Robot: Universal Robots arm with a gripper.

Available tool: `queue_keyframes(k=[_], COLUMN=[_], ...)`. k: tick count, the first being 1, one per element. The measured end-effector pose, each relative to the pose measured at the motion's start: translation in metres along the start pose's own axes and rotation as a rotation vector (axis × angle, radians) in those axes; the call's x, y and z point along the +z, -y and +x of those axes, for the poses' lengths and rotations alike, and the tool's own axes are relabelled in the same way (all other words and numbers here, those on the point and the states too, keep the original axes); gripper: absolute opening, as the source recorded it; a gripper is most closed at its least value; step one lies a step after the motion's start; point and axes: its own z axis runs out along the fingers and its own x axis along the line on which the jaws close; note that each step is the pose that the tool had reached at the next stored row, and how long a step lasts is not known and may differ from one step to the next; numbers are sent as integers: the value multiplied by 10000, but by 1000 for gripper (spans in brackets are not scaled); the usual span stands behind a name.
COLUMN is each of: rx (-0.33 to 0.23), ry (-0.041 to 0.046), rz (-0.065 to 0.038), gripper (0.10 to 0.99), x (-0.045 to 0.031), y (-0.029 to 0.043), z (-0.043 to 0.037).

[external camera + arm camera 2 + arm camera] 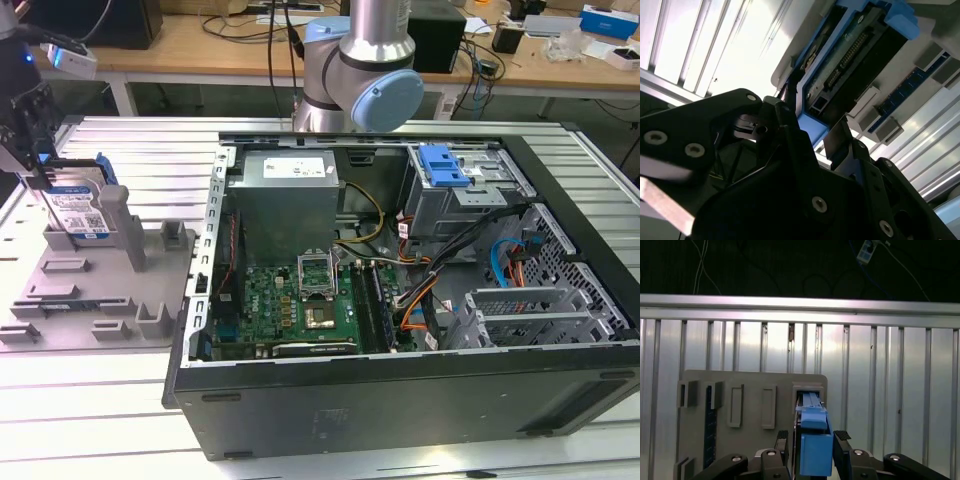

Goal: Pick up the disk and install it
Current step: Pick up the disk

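Gripper [811, 436]: black, released, is straddling blue-framed silver rectangular disk [816, 455].
Care: probably centring on both flat faces before clenching, clearing grey plastic holder [755, 382].

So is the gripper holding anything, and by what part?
Nothing clamped yet: the gripper straddles the disk at its blue caddy's upper end, with gaps showing on either side.

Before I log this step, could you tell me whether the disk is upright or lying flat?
Upright: the disk stands on edge in a slot of the grey fixture, outside the computer case.
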Motion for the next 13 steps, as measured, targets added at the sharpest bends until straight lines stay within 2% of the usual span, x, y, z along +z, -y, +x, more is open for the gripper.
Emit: queue_keyframes(k=[5,6,8,13], rx=[0,0,0,5], ry=[0,0,0,-1], rz=[3,1,1,0], gripper=[482,400,369,369], x=[7,8,11,22], y=[0,0,0,1], z=[0,0,0,0])
